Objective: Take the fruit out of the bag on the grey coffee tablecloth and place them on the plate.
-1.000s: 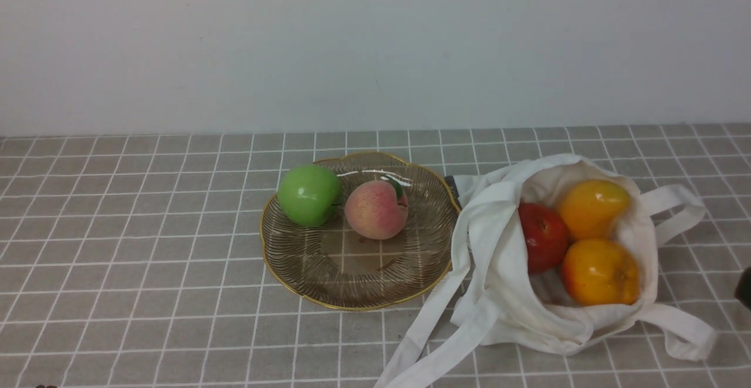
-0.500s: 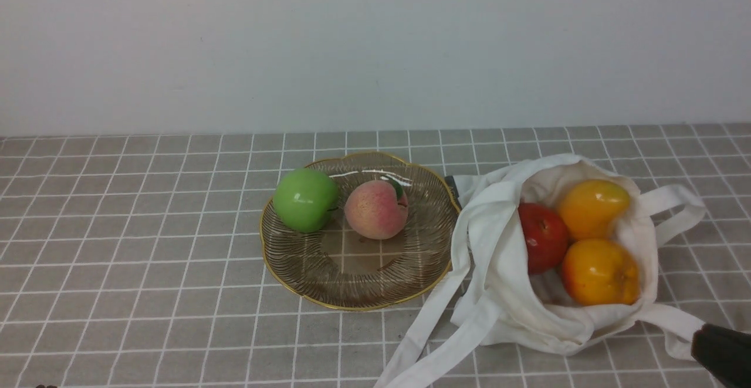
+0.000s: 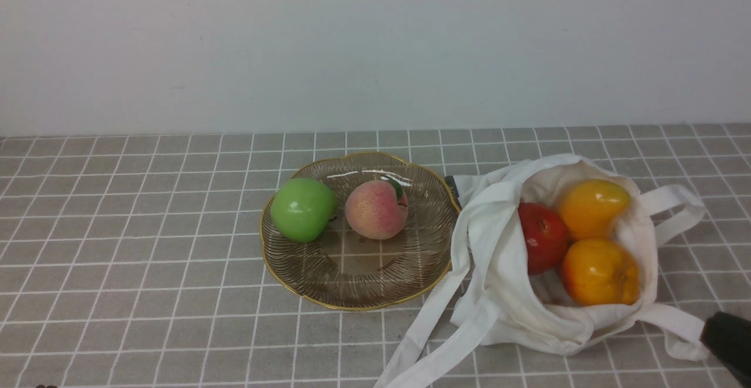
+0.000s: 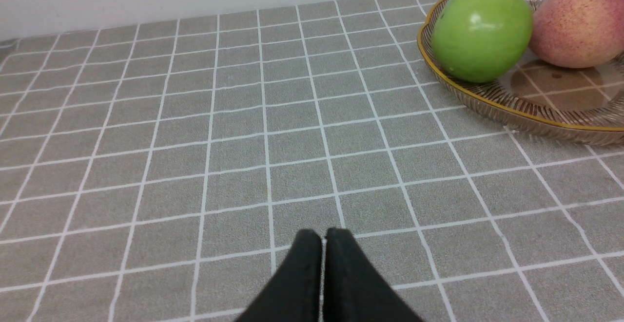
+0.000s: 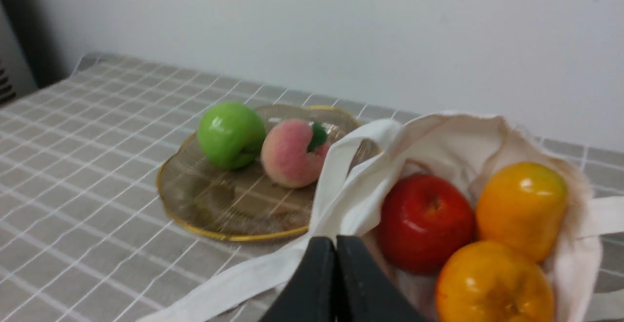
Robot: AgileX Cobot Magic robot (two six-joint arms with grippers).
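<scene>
Take the ribbed glass plate (image 3: 364, 282) as your landmark. Your right gripper (image 5: 335, 241) is nearer you than the plate and off to its right, its jaws closed together with nothing in them. Your left gripper (image 4: 323, 239) is nearer you and to the plate's left; its fingertips nearly meet, and it grips nothing. On the plate sit the green apple (image 3: 303, 209) and the pink peach (image 3: 376, 209). Right of the plate, the white tote bag (image 3: 504, 294) lies open, holding the red apple (image 3: 543, 238), the yellow-orange mango (image 3: 594, 208) and the rounded orange-yellow fruit (image 3: 600, 272).
</scene>
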